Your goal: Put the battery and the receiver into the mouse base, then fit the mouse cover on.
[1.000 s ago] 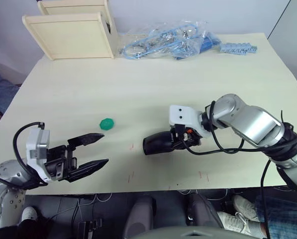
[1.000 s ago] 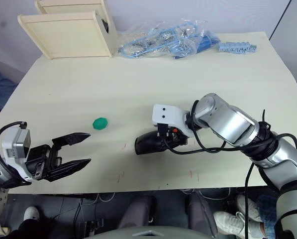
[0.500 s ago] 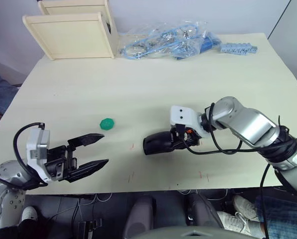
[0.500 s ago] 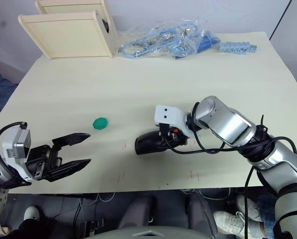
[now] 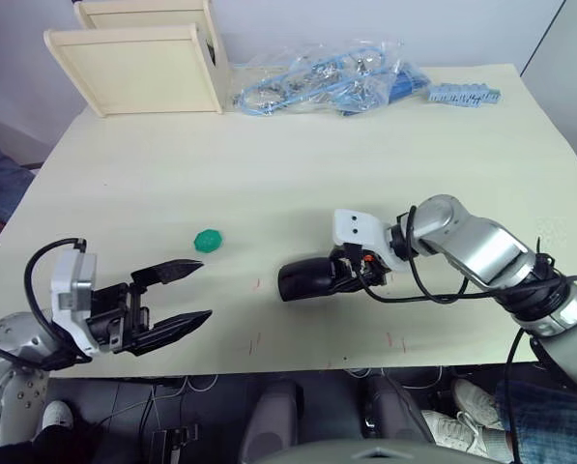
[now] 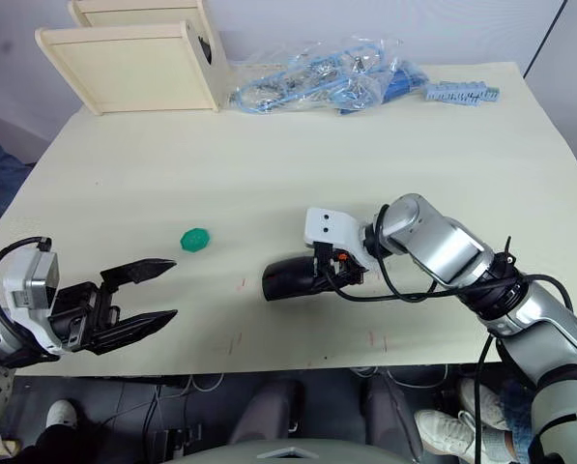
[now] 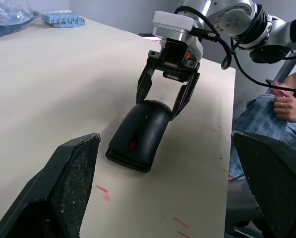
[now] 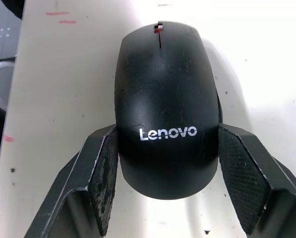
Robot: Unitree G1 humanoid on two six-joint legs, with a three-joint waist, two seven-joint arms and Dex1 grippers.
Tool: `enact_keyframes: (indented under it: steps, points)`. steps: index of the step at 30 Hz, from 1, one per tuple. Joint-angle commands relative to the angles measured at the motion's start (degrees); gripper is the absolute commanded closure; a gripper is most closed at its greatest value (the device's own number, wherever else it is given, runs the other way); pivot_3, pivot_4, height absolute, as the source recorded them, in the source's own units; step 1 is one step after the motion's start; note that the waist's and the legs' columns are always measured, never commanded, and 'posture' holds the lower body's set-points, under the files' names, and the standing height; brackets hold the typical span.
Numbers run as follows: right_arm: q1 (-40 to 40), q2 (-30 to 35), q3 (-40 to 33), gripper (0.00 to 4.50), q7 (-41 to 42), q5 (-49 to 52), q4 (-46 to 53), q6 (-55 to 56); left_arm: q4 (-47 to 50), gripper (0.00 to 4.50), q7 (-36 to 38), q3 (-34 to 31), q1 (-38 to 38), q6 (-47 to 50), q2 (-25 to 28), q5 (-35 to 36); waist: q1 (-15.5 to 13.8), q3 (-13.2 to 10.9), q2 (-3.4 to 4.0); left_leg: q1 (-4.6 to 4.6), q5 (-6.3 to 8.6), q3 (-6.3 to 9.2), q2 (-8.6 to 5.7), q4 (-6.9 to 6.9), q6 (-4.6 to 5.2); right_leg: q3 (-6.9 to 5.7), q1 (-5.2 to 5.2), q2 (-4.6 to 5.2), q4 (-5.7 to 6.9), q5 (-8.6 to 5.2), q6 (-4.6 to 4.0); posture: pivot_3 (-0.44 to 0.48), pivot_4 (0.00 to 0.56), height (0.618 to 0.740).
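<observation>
mouse cover [image 8: 163, 106]: sits on the mouse base, near the green disc [image 5: 208, 241] | right gripper [image 7: 163, 99]: fingers closed on the mouse's back end, both touching | left gripper [image 5: 177, 300]: spread apart, holding nothing | risk: a sideways bump might pop a loose cover off

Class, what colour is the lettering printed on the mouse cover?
White, on the black mouse cover; it shows best in the right wrist view.
</observation>
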State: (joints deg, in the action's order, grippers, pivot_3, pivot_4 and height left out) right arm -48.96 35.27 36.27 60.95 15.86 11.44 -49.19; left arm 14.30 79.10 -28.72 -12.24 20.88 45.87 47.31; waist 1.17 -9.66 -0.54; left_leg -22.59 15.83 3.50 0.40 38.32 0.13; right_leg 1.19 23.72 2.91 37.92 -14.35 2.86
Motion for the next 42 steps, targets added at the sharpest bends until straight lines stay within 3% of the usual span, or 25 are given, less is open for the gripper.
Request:
enact_keyframes:
  steps: [1,20,42]
  points:
    - [0.2,-0.3,-2.2,1.69,0.9,-0.8,0.0,2.4,0.9,0.0,0.7,-1.9,-0.6,-0.5,0.6,0.7,0.0,0.0,0.0,0.0,0.0,-0.01,0.0,0.0,0.0,0.01,0.0,0.0,0.0,0.0,0.0,0.0,0.15,0.74]
    - [-0.1,-1.4,-1.5,1.69,6.2,-4.5,-5.8,9.2,0.6,0.0,1.2,-2.0,-1.1,-0.8,0.7,0.5,0.0,0.0,0.0,0.0,0.0,0.0,0.0,0.0,0.0,0.0,0.0,0.0,0.0,0.0,0.0,0.0,0.15,0.74]
    - [-1.2,-4.5,-1.4,1.69,9.5,-8.2,-8.1,9.6,1.1,0.0,1.1,-1.9,-1.8,-1.2,0.4,0.3,0.0,0.0,0.0,0.0,0.0,0.01,0.0,0.0,-0.01,0.0,0.0,0.0,0.01,0.0,0.0,0.0,0.15,0.74]
